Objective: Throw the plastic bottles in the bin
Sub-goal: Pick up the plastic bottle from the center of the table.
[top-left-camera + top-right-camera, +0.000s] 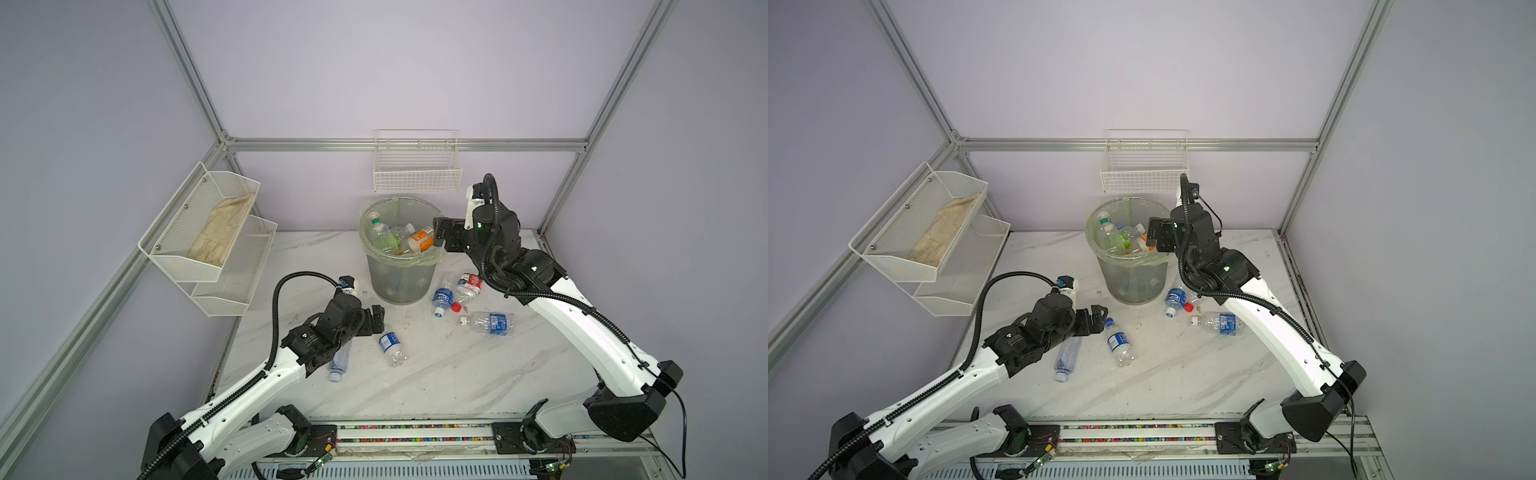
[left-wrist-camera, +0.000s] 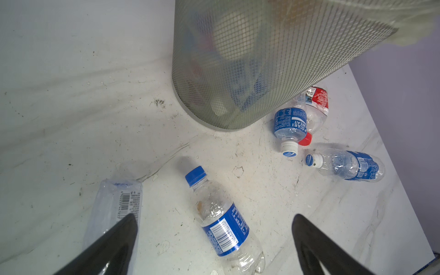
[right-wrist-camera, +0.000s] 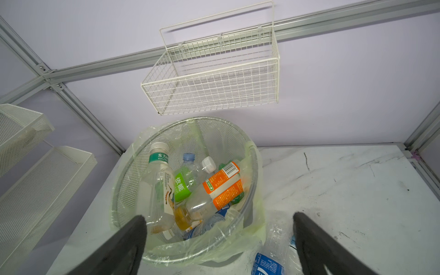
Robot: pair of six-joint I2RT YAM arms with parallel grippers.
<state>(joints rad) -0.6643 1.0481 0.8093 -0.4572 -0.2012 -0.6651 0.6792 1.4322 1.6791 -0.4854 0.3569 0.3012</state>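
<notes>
Lilac-walled cell, scuffed marble table [image 1: 457,374], five loose bottles [image 1: 390,347] | bin [image 1: 399,282] at 12 o'clock holds heaped bottles [image 1: 420,240] | left gripper [image 1: 374,320], right gripper [image 1: 439,232] spread, empty

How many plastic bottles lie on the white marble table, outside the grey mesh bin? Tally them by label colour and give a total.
Clear plastic bottles with blue labels: 3
Clear plastic bottle with a red label: 1
Crumpled pale-blue plastic bottle with a see-through label: 1
Total: 5
</notes>
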